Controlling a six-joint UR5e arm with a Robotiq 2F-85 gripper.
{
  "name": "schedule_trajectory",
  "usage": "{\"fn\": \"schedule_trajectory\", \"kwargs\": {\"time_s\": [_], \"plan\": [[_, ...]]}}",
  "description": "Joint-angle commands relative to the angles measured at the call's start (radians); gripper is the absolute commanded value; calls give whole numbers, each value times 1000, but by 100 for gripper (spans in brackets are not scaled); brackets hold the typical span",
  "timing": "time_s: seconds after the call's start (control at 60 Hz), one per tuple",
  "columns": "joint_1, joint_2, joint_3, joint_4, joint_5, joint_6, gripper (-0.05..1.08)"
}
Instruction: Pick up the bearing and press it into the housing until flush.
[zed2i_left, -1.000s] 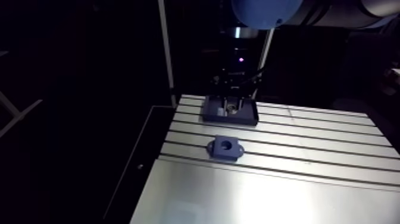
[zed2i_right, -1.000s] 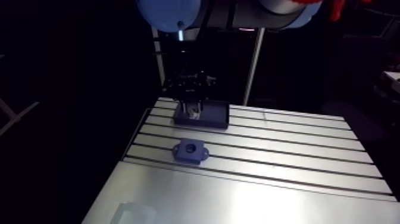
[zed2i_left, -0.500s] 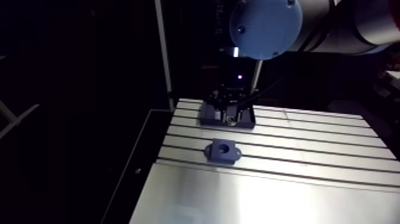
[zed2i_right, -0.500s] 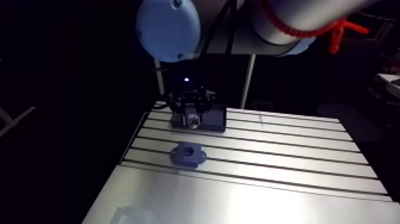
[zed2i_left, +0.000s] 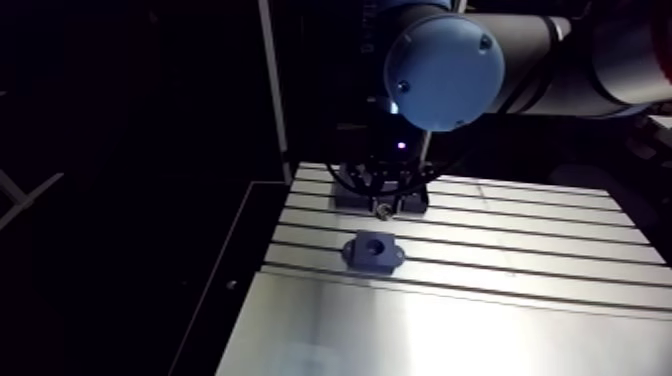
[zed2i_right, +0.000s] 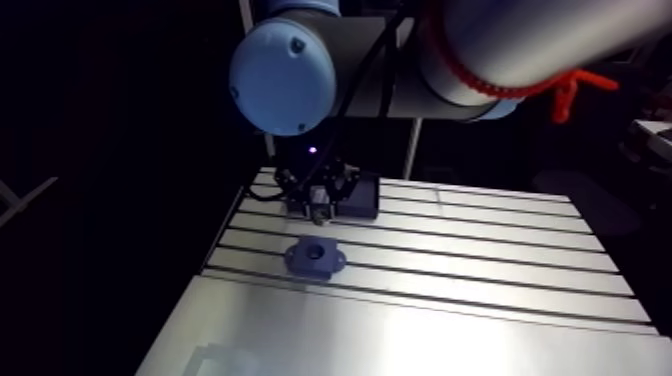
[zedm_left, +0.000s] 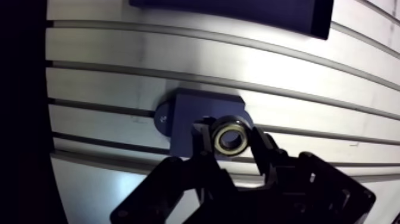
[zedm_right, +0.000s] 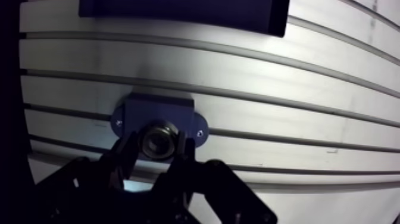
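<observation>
A metal ring bearing (zedm_left: 229, 136) is pinched between the two black fingers (zedm_left: 202, 142) of my gripper (zedm_left: 230, 137), which is shut on it. In the wrist view the dark blue housing (zedm_left: 199, 110) lies on the slotted table just under and ahead of the bearing, its bore hidden behind the ring. From the arm view, the gripper (zed2i_left: 383, 207) hangs a little above the table, between the housing (zed2i_left: 371, 250) and the tray behind it. I cannot tell how high the bearing is above the housing.
A dark blue tray (zedm_right: 178, 12) sits ahead of the housing, at the back of the aluminium table (zed2i_left: 520, 240). The table's left edge (zed2i_left: 262, 255) drops into darkness close beside the housing. Bare slotted surface stretches to the right.
The gripper has come up out of the tray with the bearing and moved forward toward the housing. The arm has also shifted in the arm view.
</observation>
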Motion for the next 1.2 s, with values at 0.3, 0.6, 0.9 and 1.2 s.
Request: {"fn": "schedule_trajectory", "kwargs": {"time_s": [0.3,0.6,0.9,1.2], "plan": [[6,32,9,-18,15,-3,71],[6,41,22,-19,14,-18,72],[6,45,46,-79,15,-28,72],[18,46,62,-81,12,-46,72]]}}
